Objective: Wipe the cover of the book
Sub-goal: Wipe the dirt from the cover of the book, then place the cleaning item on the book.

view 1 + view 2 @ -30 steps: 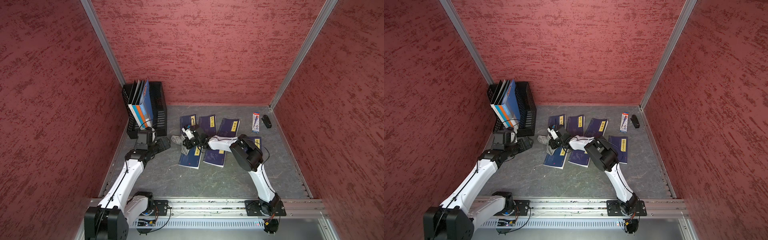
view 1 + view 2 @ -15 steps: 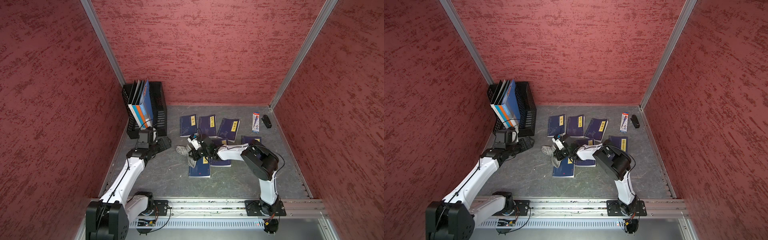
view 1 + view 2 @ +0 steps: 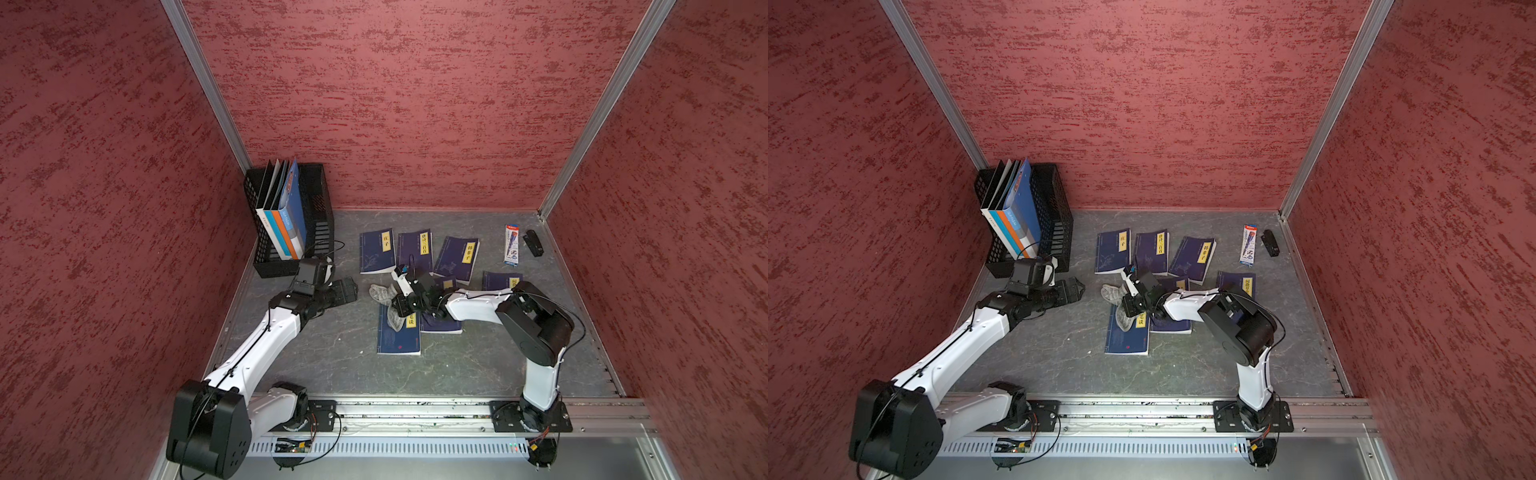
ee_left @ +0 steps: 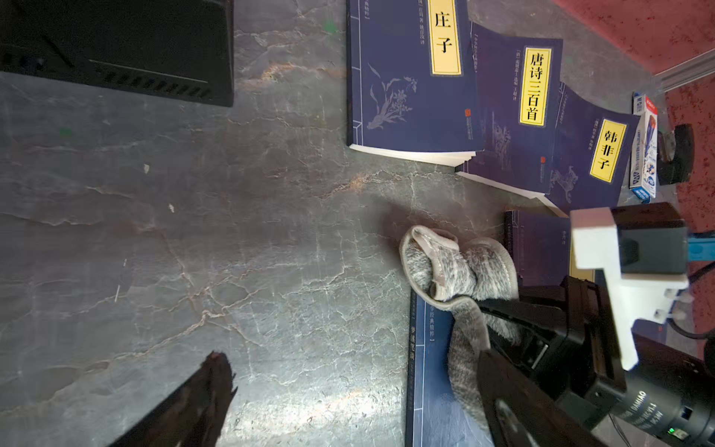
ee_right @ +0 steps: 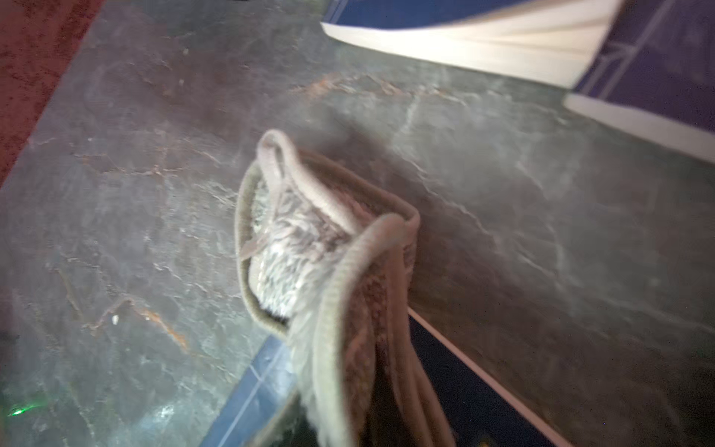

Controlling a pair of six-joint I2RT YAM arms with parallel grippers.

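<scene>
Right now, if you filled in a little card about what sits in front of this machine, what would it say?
Surface: grey marbled table
Book being cleaned: dark blue book, lying flat, nearest the arms
Wiping tool: grey cloth, partly on that book's far end, partly on the table
Right fingers: shut on the cloth
Left fingers: open, holding nothing, near the black file basket
Also there: back-row books, three side by side
</scene>
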